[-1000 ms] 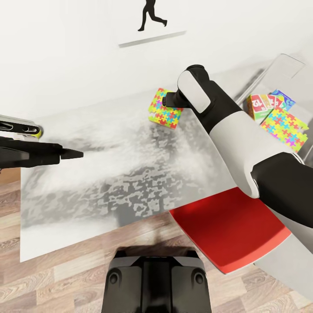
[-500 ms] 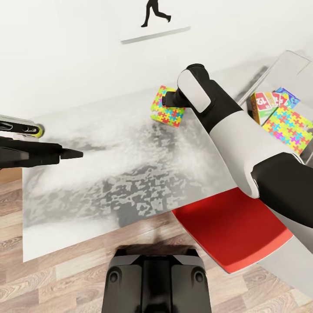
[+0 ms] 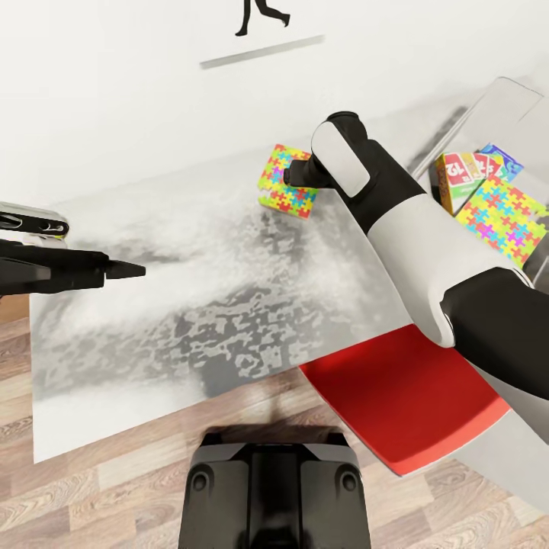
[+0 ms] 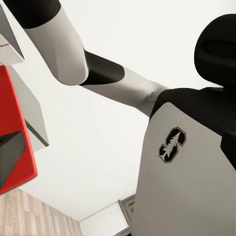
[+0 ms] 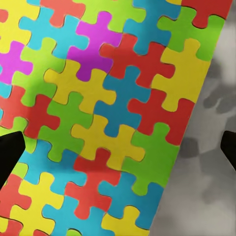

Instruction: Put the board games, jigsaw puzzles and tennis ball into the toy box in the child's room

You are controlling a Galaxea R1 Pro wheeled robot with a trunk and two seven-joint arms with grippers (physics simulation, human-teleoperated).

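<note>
A jigsaw puzzle (image 3: 284,185) lies flat on the table (image 3: 191,252) near its far edge. My right gripper (image 3: 296,175) hovers over it, largely hidden behind my wrist. In the right wrist view the puzzle (image 5: 98,118) is very close, and the gripper (image 5: 118,150) is open with one dark fingertip (image 5: 10,152) at each side. The toy box (image 3: 499,103) at the far right holds a lettered board game (image 3: 457,177) and another jigsaw puzzle (image 3: 503,217). My left gripper (image 3: 114,268) hangs over the table's left end; its jaw state is unclear. The tennis ball barely shows by my left gripper; the bed is out of view.
A red chair seat (image 3: 404,396) sits tucked against the table's near edge under my right arm. My dark base (image 3: 274,496) stands on the wood floor (image 3: 114,488). A white wall with a runner picture (image 3: 259,23) backs the table. The left wrist view faces my own trunk (image 4: 187,162).
The whole view has shifted slightly, so the camera moved. Both arms hold the same pose. A yellow-green sliver near the left edge has shrunk.
</note>
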